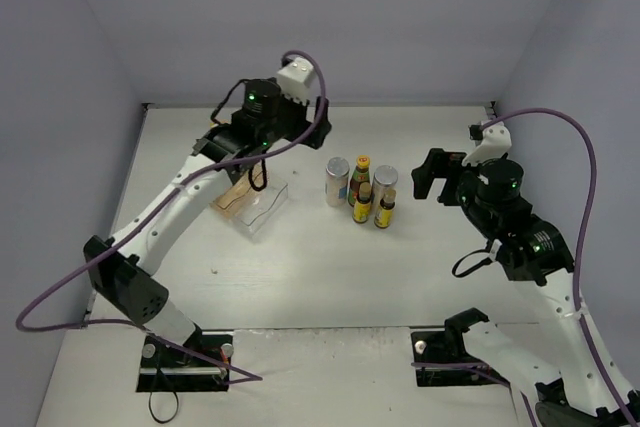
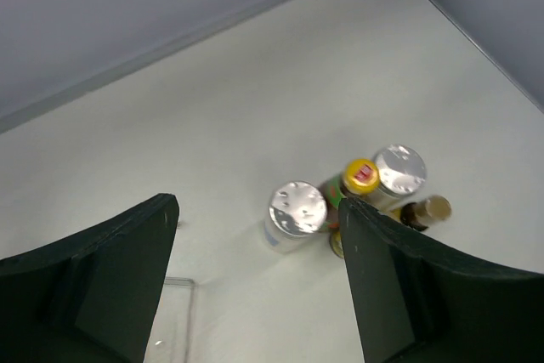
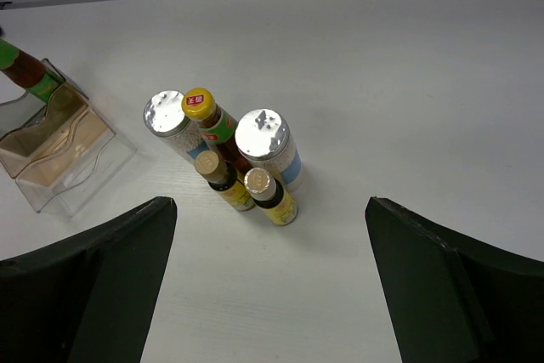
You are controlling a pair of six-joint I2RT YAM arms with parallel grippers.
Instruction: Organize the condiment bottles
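Bottles [image 1: 362, 203] clustered nr rack [image 1: 262, 209]

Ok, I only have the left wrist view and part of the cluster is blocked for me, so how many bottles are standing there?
Observer: Five. Two silver-lidded jars, one yellow-capped sauce bottle and two short brown-capped bottles. Your view hides most of one short one.
Operator: Any more elsewhere?
Observer: Yes. A bottle with a green band sits at one end of the clear rack, partly cut off by the edge of the right wrist view.
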